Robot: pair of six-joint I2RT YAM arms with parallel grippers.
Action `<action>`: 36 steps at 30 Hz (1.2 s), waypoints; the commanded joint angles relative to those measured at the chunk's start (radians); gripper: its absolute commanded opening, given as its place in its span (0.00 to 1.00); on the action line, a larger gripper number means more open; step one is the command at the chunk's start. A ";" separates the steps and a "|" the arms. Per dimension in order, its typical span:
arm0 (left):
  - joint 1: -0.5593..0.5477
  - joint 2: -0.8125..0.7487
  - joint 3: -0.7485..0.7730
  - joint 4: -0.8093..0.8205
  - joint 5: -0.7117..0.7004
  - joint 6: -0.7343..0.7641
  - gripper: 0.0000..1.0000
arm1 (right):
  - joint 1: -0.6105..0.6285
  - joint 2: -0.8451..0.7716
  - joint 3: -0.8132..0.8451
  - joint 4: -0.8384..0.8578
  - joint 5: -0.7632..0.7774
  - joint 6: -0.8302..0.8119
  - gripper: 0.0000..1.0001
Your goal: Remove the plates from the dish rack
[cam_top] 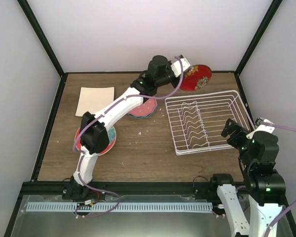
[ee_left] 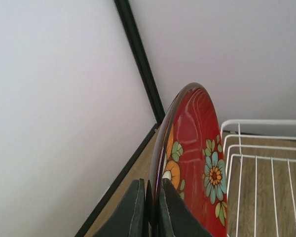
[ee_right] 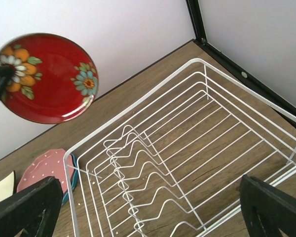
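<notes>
My left gripper (cam_top: 184, 73) (ee_left: 149, 190) is shut on the rim of the small dark red floral plate (cam_top: 197, 78) (ee_left: 195, 148) (ee_right: 47, 79). It holds the plate on edge in the air, just beyond the back left corner of the dish rack (cam_top: 197, 95) (ee_left: 256, 121) (ee_right: 138, 100). No plates stand in the white wire rack; its wavy dividers are bare. My right gripper (cam_top: 232, 131) (ee_right: 148, 212) hovers open above the rack's front right part, with nothing between its fingers.
A beige square plate (cam_top: 94, 100) lies at the back left. A pink polka-dot plate (cam_top: 144, 107) (ee_right: 42, 168) tops a small stack left of the rack. A red-and-teal plate (cam_top: 111, 139) lies under my left arm. Black frame posts and walls close the back.
</notes>
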 commanded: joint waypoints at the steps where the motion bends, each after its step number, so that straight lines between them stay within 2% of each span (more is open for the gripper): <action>1: 0.087 -0.148 0.008 0.021 -0.044 -0.270 0.04 | 0.011 -0.022 0.003 -0.008 0.000 -0.002 1.00; 4: 0.189 -0.248 -0.065 -0.085 0.022 -0.532 0.04 | 0.010 -0.030 0.005 -0.011 0.005 -0.003 1.00; 7: 0.287 -0.416 -0.323 -0.080 0.126 -0.715 0.04 | 0.011 -0.028 0.004 -0.007 0.007 -0.012 1.00; 10: 0.341 -0.600 -0.609 -0.096 0.162 -0.762 0.04 | 0.011 -0.017 0.011 0.002 0.006 -0.023 1.00; 15: 0.372 -0.854 -1.031 -0.125 0.222 -0.844 0.04 | 0.012 -0.009 0.008 0.018 0.004 -0.030 1.00; 18: 0.371 -0.951 -1.182 -0.110 0.253 -0.882 0.04 | 0.011 -0.011 -0.003 0.026 -0.005 -0.026 1.00; 25: 0.369 -1.007 -1.360 -0.127 0.288 -0.857 0.04 | 0.012 -0.011 -0.012 0.045 -0.027 -0.007 1.00; 30: 0.357 -0.926 -1.429 -0.089 0.299 -0.849 0.04 | 0.011 -0.009 0.000 0.041 -0.023 -0.009 1.00; 36: 0.338 -0.803 -1.436 -0.015 0.259 -0.840 0.04 | 0.011 -0.008 0.026 0.021 -0.006 -0.014 1.00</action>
